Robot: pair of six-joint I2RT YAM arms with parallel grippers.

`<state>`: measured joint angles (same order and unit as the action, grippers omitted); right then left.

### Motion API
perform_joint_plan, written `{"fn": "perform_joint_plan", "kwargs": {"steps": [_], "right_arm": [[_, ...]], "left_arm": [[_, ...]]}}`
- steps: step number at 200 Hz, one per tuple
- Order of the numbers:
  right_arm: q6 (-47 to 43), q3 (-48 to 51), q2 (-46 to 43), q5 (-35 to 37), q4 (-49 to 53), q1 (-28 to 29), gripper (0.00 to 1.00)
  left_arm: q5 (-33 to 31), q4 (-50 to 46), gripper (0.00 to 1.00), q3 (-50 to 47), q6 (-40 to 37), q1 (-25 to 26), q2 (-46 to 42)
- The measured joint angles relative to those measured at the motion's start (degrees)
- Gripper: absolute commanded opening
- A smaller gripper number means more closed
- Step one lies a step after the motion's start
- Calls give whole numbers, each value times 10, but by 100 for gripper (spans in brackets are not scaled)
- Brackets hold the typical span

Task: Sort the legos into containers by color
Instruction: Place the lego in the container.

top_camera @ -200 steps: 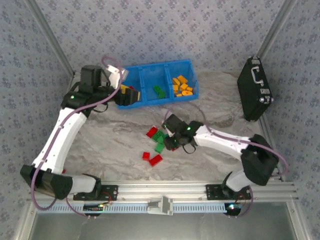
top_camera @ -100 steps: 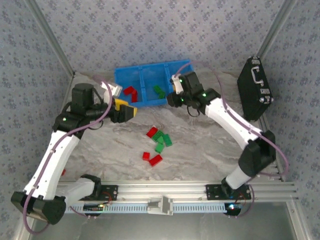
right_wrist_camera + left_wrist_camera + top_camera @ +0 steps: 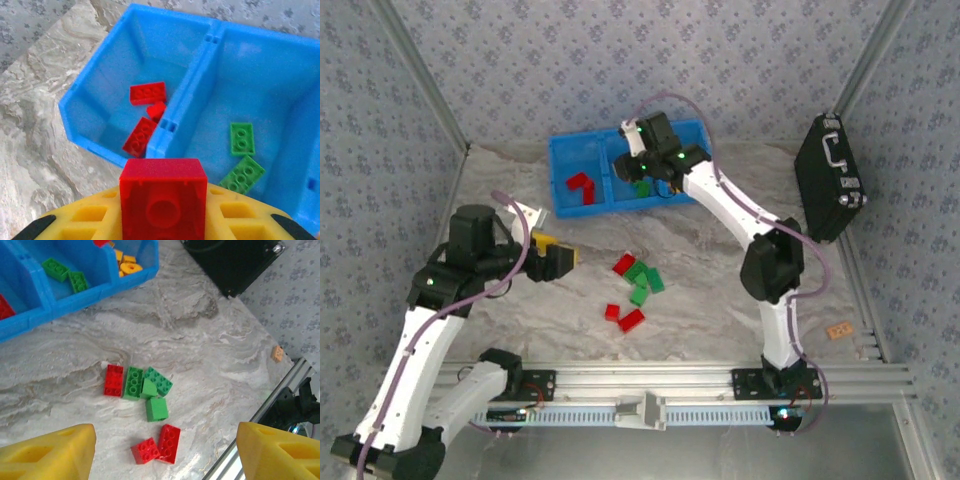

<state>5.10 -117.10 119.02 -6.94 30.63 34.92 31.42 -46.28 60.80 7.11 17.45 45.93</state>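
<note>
Once @ pile (image 3: 638,283), R-held lego (image 3: 162,200) over tray (image 3: 186,95)

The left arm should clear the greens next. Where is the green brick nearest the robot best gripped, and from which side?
I'd take the green brick from straight above, closing on its left and right faces as the left wrist view shows them. It lies flat and those faces stand free, while its far face sits close against the other greens, leaving little room there.
</note>
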Motion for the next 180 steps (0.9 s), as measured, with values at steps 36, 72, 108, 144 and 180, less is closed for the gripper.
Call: {"fn": "perform_joint_plan", "kwargs": {"steps": [36,72,108,144,180], "right_arm": [[0,-75,75,-23,-6,21,35],[0,-155,160,-34,-7,46,35],[4,-228,224,-12,-8,66,39],[19,-294,281,10,-13,69,41],[41,-305,315,16,-33,57,48]], "left_arm": [[-17,-24,75,-23,1,-1,-19],[-19,-27,75,-33,6,-1,-20],[-12,-25,75,-36,22,-1,-17],[-8,-34,75,-24,28,-1,-5],[-11,-58,75,21,24,-1,-1]]}}
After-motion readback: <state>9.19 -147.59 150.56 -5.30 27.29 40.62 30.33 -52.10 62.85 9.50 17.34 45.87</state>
